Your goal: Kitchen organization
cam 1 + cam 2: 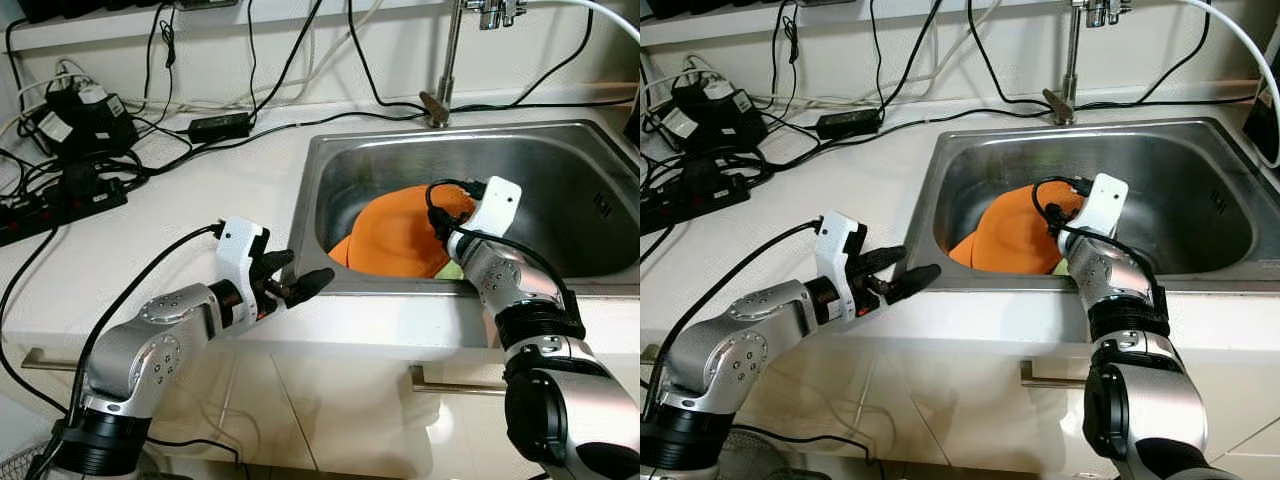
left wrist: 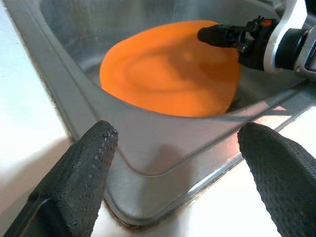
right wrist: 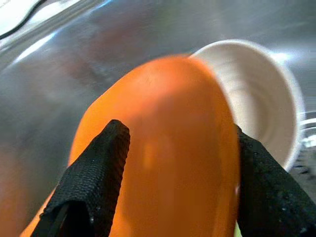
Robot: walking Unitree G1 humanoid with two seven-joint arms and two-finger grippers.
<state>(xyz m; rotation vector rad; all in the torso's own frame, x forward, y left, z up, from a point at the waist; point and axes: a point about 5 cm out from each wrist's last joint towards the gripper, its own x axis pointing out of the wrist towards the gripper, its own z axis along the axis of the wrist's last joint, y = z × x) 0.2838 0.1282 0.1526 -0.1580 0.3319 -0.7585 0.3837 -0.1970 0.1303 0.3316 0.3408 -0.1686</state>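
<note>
The left tool (image 1: 297, 277) hovered with fingers apart over the white surface (image 1: 150, 230) at the sink's near-left corner. Inside the stainless-steel sink (image 1: 560, 160), the right tool (image 3: 173, 163) straddled a tilted round orange plastic plate (image 1: 395, 235), fingers spread, beside a white ceramic bowl (image 3: 261, 98).

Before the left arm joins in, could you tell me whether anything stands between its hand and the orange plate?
Yes: the sink's front rim lies between the open left hand and the orange plate, where the right hand already reaches.

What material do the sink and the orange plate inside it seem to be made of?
Sink: most likely stainless steel, brushed grey with soft reflections. Orange plate: probably plastic, with even matte colour and dull highlights, though glazed ceramic cannot be excluded.
</note>
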